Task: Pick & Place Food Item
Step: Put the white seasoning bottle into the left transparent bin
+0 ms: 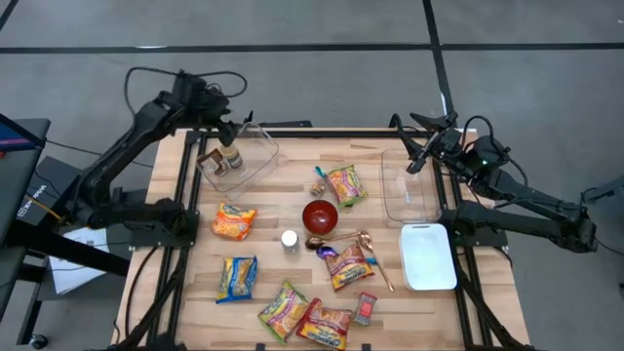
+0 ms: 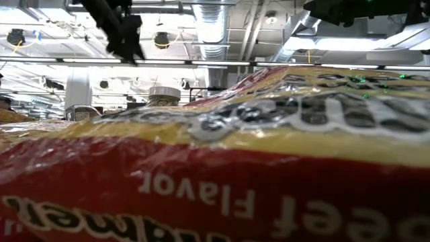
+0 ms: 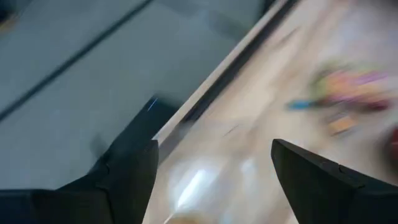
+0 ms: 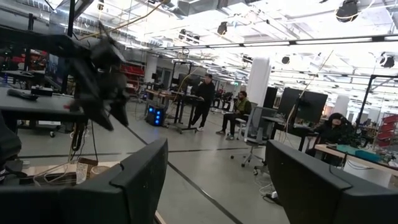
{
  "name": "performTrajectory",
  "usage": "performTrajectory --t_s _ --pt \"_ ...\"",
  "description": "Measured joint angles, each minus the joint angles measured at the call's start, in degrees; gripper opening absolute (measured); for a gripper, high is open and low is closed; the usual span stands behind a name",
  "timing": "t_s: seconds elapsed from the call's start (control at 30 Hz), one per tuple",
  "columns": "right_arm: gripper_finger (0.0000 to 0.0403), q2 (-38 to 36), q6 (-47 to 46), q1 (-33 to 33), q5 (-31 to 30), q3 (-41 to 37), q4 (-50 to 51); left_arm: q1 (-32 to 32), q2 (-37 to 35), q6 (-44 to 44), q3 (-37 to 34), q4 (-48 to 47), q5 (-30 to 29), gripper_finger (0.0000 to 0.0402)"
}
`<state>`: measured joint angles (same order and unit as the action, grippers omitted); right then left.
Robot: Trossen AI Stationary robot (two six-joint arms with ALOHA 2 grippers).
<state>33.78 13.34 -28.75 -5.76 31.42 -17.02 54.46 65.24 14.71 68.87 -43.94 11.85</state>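
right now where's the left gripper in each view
High view: left gripper at the table's far left corner, over the clear bin holding a jar.
Low view: hangs at top left, above the noodle packet filling the frame.
Left wrist view: its own fingers, apart.
Right wrist view: dark shape at left.
Shared landmark: the table edge.

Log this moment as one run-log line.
left pincer: open, above jar in left bin | right pincer: open, raised over right bin | packets: on table

Red bowl, spoon, ppl bkgd
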Motion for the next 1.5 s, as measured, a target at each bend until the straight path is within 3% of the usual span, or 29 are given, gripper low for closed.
performTrajectory --t_s 0.27,0.53,0.8,0.97,1.23,1.5 --pt "0.0265 0.0 0.2 0.0 0.0 0.0 -0.1 -8.2 -8.0 -0.2 0.0 7.4 23.1 0.0306" --pt "0.0265 0.0 0.2 0.0 0.0 0.0 -0.1 -20.3 -10.5 -6.0 0.0 24.4 24.8 0.0301" --pt "0.0265 0.0 0.2 0.0 0.0 0.0 -0.1 -31.6 -6.9 -4.4 0.0 33.9 15.5 0.0309" --pt "0.0265 0.0 0.2 0.0 0.0 0.0 -0.1 -35.6 -3.1 2.2 0.0 30.3 5.4 0.0328" --pt "0.0265 0.0 0.2 0.0 0.0 0.0 -0.1 -41.7 5.2 7.5 0.0 22.3 -5.6 0.0369" --pt "0.0265 0.0 0.2 -0.7 -0.2 0.0 -0.1 -46.7 14.0 4.5 0.0 14.0 -7.3 0.0381"
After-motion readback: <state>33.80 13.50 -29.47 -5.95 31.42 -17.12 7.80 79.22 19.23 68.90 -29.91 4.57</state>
